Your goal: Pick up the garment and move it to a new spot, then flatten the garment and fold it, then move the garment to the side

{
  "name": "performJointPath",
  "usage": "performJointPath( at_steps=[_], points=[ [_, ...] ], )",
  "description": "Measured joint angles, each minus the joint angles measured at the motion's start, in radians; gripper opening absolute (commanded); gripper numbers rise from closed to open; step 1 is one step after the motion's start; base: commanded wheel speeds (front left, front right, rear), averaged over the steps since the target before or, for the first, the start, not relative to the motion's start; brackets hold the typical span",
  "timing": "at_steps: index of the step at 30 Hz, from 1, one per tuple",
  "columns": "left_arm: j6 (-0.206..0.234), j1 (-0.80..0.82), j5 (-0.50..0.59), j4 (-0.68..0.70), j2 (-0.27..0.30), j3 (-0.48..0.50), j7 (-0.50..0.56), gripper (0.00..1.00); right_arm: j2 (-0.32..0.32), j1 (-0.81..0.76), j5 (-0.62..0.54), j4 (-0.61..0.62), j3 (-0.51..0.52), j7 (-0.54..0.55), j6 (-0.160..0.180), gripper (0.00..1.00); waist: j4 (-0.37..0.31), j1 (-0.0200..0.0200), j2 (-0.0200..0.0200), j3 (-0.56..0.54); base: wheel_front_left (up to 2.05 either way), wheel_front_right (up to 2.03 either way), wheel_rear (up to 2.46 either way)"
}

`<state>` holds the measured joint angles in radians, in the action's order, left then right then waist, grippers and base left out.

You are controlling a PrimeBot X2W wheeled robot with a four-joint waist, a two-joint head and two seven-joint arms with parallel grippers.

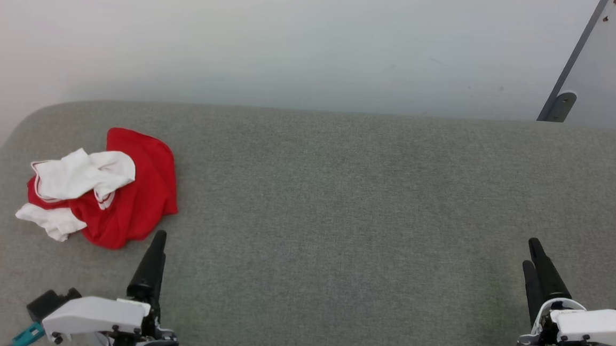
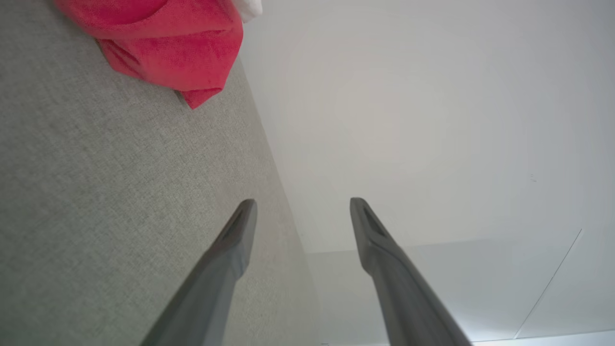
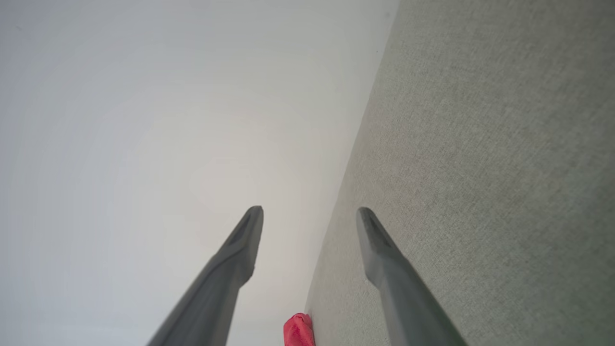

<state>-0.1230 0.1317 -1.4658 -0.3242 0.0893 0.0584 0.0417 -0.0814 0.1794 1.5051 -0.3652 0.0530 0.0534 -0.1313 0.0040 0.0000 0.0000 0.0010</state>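
Hovering at near edge of grey fabric tabletop (image 1: 338, 196), we hold left gripper (image 1: 158, 237) and right gripper (image 1: 532, 253) spread, empty. Red jersey shirt (image 1: 135, 200) lies crumpled at left, just beyond left gripper, so that arm likely reaches first; pickup not yet begun.

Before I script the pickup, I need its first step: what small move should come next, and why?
Probably reach the left gripper forward and left onto the garment. It lies crumpled at the left of the grey surface, just beyond that open gripper, while the right gripper, also open, sits far across.
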Motion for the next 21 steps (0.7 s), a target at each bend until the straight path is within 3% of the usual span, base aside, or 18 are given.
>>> performJointPath(
  at_steps=[21],
  points=[
    [0.051, 0.042, 0.455, 0.005, 0.066, -0.078, -0.087, 1.00, -0.088, 0.117, -0.393, -0.082, -0.121, -0.098, 0.000, 1.00, 0.011, 0.0000, 0.0000, -0.012, 0.00, 0.00, 0.00]
  ],
)
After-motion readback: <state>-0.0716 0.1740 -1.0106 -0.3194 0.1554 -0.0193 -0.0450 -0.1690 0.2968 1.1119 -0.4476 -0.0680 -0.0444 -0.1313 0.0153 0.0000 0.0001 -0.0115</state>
